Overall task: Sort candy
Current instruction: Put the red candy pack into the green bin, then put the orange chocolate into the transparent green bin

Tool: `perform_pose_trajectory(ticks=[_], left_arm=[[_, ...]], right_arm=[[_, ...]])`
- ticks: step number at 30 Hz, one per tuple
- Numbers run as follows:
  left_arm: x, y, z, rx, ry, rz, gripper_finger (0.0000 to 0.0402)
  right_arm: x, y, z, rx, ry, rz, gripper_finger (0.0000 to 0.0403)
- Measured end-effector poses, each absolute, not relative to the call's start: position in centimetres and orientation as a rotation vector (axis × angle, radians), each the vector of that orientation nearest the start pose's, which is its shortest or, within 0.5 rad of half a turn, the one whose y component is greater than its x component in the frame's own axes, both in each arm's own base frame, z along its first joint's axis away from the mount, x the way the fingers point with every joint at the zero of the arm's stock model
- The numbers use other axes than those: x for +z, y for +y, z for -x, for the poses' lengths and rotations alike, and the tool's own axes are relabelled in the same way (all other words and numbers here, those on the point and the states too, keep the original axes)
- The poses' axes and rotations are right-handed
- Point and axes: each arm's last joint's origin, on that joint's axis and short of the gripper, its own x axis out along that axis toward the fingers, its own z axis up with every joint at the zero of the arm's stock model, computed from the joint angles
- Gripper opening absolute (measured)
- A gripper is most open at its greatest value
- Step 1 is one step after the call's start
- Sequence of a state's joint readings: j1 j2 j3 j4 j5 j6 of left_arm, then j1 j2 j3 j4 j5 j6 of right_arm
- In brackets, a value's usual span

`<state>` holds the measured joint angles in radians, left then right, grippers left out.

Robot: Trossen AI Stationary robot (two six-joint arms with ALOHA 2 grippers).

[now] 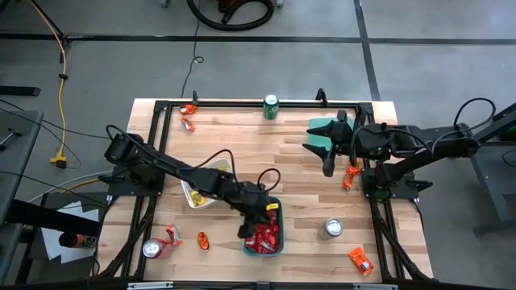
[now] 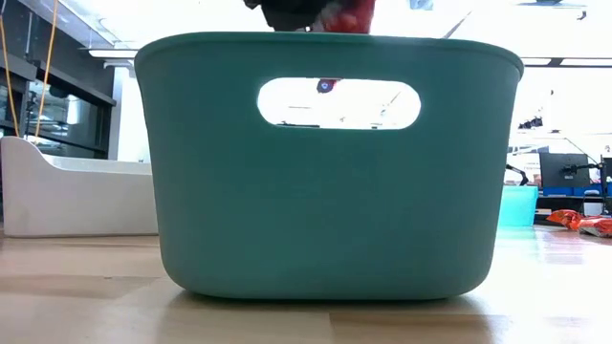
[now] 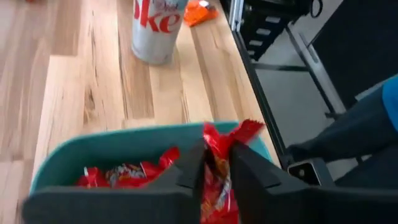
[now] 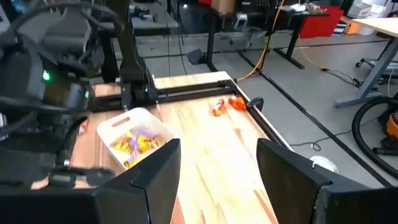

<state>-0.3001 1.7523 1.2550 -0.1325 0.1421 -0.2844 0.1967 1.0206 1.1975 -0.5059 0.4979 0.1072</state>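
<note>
Pale wood planks run under my left gripper [image 3: 216,163], which pinches a red candy packet [image 3: 219,155] over the teal bin [image 1: 264,235] of red ones. I judge it light, crinkly and slippery, best nipped at a crimped end. My right gripper [image 4: 217,163] hangs spread near an orange packet [image 1: 350,176].

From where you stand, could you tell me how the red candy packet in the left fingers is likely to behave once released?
The red candy packet, pinched by the left gripper over the teal bin, looks thin and crinkled, so probably floppy and light. Its shiny wrapper may be slippery. Being flat, it likely won't roll among the red candies.
</note>
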Motion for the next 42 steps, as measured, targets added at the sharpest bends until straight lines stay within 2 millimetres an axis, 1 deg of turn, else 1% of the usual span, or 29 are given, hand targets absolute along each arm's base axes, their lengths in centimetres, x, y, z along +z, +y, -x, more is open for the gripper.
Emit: perform_pose_trajectory(ticks=[7,9,11,14,17,20,22,25,27,29,31,34,37,40,42], left_arm=[[24.9,-11.8,-36.6,-0.313,0.804,0.209,0.0166],[25.3,-11.6,-36.6,-0.305,0.835,0.201,0.0193],[26.3,-10.9,-36.3,-0.287,0.886,0.184,0.0212],[28.6,-8.8,-35.4,-0.188,0.929,0.179,0.0223],[30.4,-5.7,-33.8,-0.006,0.933,0.166,0.0224],[32.5,-2.1,-31.2,0.238,0.921,0.119,0.0225],[32.8,0.8,-29.1,0.391,0.904,0.117,0.0225],[31.5,5.2,-25.5,0.552,0.943,0.215,0.0225],[29.7,8.0,-22.9,0.621,1.031,0.319,0.0225],[27.9,10.4,-20.9,0.634,1.151,0.392,0.0225],[26.6,12.1,-19.6,0.638,1.254,0.431,0.0225],[24.8,14.5,-18.9,0.692,1.403,0.412,0.0225],[23.2,16.5,-19.1,0.725,1.57,0.362,0.0225],[21.0,18.0,-19.6,0.668,1.764,0.295,0.0225],[19.8,18.6,-20.2,0.614,1.857,0.238,0.0225]], right_arm=[[40.0,2.5,-19.8,-0.312,0.308,0.014,0.0206],[39.9,2.5,-19.8,-0.312,0.312,0.015,0.0206],[39.8,2.5,-19.8,-0.312,0.32,0.018,0.0206],[39.8,2.5,-19.8,-0.312,0.32,0.018,0.0206],[39.8,2.5,-19.8,-0.312,0.325,0.02,0.0206],[39.8,2.5,-19.8,-0.313,0.327,0.02,0.0206],[39.8,2.5,-19.8,-0.313,0.327,0.02,0.0206],[39.8,2.4,-19.8,-0.318,0.328,0.014,0.0206],[39.7,2.3,-19.9,-0.33,0.329,-0.001,0.0206],[39.6,2.0,-20.0,-0.351,0.33,-0.012,0.0206],[39.5,1.6,-20.3,-0.39,0.327,-0.036,0.0206],[39.3,0.7,-20.8,-0.471,0.319,-0.089,0.0206],[38.9,-0.2,-21.6,-0.534,0.321,-0.138,0.0206],[38.4,-1.1,-22.6,-0.581,0.32,-0.177,0.0206],[38.0,-1.7,-23.4,-0.607,0.326,-0.187,0.0206]])
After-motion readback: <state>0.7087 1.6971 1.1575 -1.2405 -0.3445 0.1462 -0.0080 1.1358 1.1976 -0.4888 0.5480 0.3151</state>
